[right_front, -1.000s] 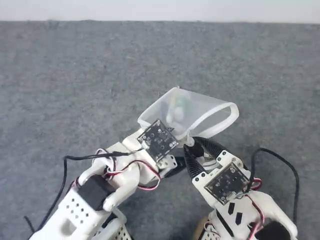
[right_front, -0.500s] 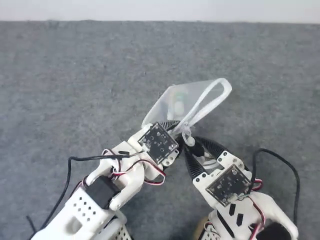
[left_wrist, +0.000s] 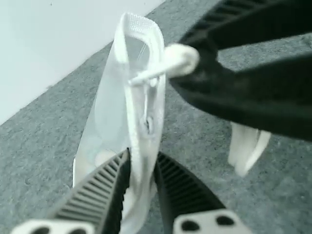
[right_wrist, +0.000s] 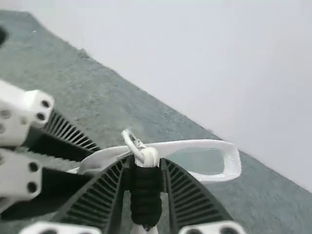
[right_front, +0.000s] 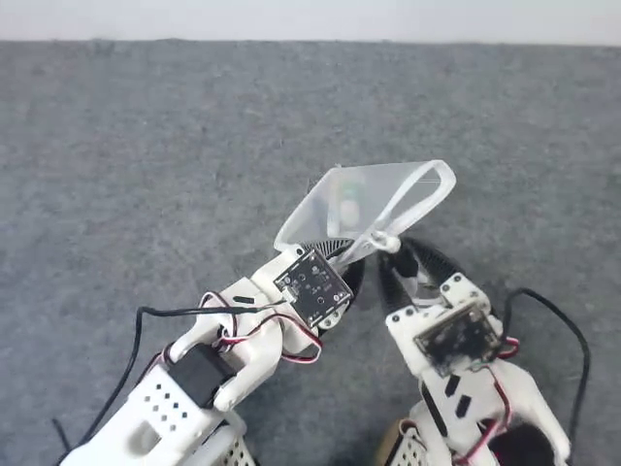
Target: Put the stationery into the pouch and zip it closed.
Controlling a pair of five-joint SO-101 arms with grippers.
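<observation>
Within left end effector (left_wrist: 141,160) (edgewise): pouch (left_wrist: 105,122)

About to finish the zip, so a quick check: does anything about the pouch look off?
The pouch is held tilted between the arms. The left gripper pinches one end and the right gripper is shut on the zipper pull. The pouch's mouth gapes wide, not yet zipped. Nothing has spilled onto the table.
</observation>
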